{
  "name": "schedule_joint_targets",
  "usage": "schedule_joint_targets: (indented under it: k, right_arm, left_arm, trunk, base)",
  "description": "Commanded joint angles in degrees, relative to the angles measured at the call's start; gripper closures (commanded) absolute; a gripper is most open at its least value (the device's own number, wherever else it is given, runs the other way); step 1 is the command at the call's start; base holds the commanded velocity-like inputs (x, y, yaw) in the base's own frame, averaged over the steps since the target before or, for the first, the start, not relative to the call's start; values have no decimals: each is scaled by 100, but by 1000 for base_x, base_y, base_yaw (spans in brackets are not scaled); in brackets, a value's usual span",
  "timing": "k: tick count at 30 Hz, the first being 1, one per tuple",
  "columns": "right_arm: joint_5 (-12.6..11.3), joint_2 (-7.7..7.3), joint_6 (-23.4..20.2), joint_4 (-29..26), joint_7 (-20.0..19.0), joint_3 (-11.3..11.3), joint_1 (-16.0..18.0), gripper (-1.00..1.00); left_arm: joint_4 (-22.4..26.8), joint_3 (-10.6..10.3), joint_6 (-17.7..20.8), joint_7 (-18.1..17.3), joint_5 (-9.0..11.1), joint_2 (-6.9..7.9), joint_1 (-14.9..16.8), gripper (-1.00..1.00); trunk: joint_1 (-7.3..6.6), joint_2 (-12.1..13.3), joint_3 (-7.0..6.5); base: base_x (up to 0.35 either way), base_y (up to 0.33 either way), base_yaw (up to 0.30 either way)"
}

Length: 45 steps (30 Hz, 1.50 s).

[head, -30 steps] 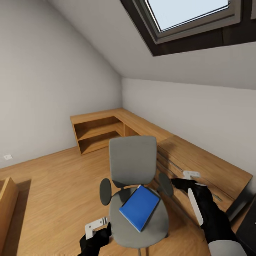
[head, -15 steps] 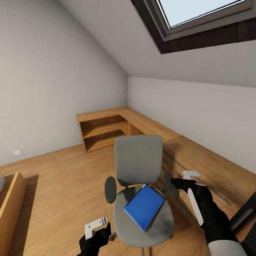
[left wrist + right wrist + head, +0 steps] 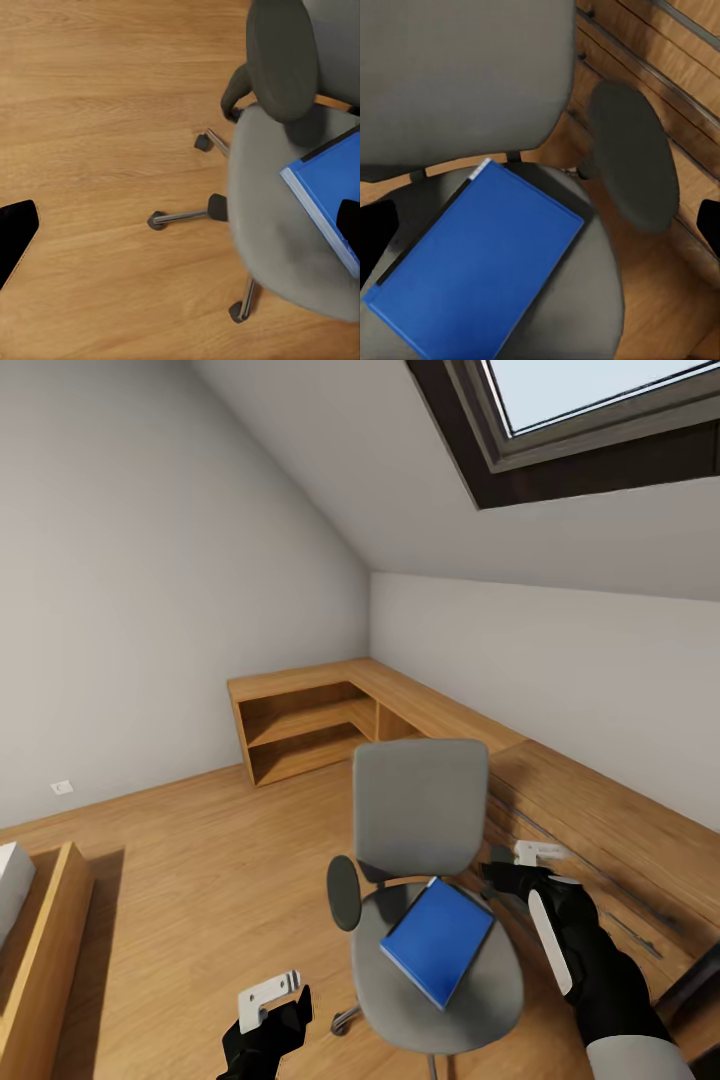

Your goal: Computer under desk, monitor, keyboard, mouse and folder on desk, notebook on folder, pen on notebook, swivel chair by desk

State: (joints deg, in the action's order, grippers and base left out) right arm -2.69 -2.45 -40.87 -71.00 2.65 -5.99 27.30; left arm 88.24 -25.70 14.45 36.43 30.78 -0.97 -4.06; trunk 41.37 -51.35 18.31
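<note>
Bed frame edge (image 3: 45, 940) far left; open wood floor (image 3: 200, 860) between it and the chair. Left gripper (image 3: 268, 996): fingers apart, holding nothing. One swivel chair (image 3: 420, 810); one blue folder (image 3: 437, 941) flat on its seat, clear of both armrests. Right gripper (image 3: 538, 851): spread open, empty, just beside the chair, dresser (image 3: 600, 840) behind.

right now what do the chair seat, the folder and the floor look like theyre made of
Swivel chair: seat looks like matte grey fabric, no shine; its base legs look like chrome, seen from the left wrist. Folder: smooth bright-blue cover, probably plastic or coated card. Floor: warm wood planks with visible grain, slight sheen.
</note>
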Motion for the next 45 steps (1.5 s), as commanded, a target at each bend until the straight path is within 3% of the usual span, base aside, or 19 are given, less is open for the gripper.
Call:
schedule_joint_targets:
  k: [1, 8, 11, 19, 20, 24, 30, 34, 38, 45]
  right_arm:
    - [-30, -2, -27, -3, 25, 2, 3, -100]
    - [-29, -9, 163, 305, 9, 11, 1, -100]
    - [-26, 0, 795, 707, 1, 46, 3, -100]
    - [-8, 13, 2247, 2159, 21, 407, 19, -100]
    - [-6, 22, 2633, 2512, 28, 459, 36, -100]
    - [-3, 90, 3477, 3635, 40, 565, 234, -100]
    - [49, 151, 3940, 4421, 48, 584, 447, -100]
    - [222, 249, 4225, 4912, 50, 584, 621, -100]
    - [273, 280, 4245, 5109, 56, 575, 706, -100]
    - [170, 393, 3792, 5167, 148, 546, 748, -100]
  left_arm:
    - [10, -2, 20, 31, 31, 0, 2, -100]
    - [1, 2, 17, 30, 31, 0, 2, -100]
    - [12, -17, 5, 32, 2, -5, 2, -100]
    - [69, -30, -149, 46, -10, -5, 2, -100]
    - [78, -30, -213, 47, -10, -6, 2, -100]
    - [143, -39, -358, 48, -11, 8, 2, -100]
    - [142, -40, -378, 48, -3, 33, 2, -100]
    - [141, -40, -381, 50, 14, 97, 2, -100]
    - [141, -24, -382, 59, 28, 116, 2, -100]
    - [149, -7, -387, 206, 41, 131, 2, -100]
  trunk:
    - [1, -5, 6]
    - [1, -5, 6]
    - [1, -5, 6]
    - [1, -5, 6]
    - [1, -5, 6]
    - [1, -5, 6]
    - [1, -5, 6]
    - [1, -5, 6]
    - [1, -5, 6]
    - [1, -5, 6]
  base:
    - [34, 296, 0]
    - [179, 204, 0]
    - [84, 41, 0]
    - [16, 8, 0]
    - [4, 2, 0]
    - [1, 1, 0]
    - [76, 20, 0]
    - [231, 92, 0]
    - [104, 45, 0]
    - [128, 29, 0]
